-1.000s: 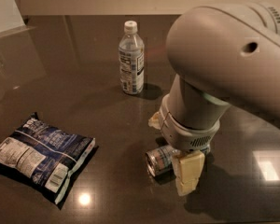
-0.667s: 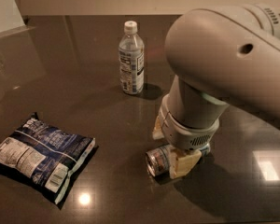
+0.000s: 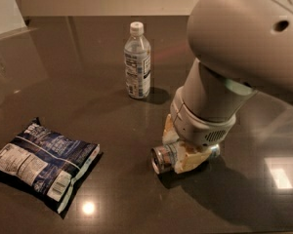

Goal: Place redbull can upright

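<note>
Down low, the cream-fingered gripper (image 3: 179, 149) has its jaws closed snugly across the slim silver-and-blue metal redbull can (image 3: 161, 160), lying sideways on the dark glossy table (image 3: 122, 130), seemingly gripped for tipping upright.

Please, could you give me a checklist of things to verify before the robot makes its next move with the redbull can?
1. The redbull can upright: not ok, it lies on its side on the table.
2. The gripper at the can: ok, it sits low over the can's middle.
3. Firm grip: cannot tell.
4. The water bottle apart from the can: ok, it stands farther back.
5. The chip bag apart: ok, well away.
</note>
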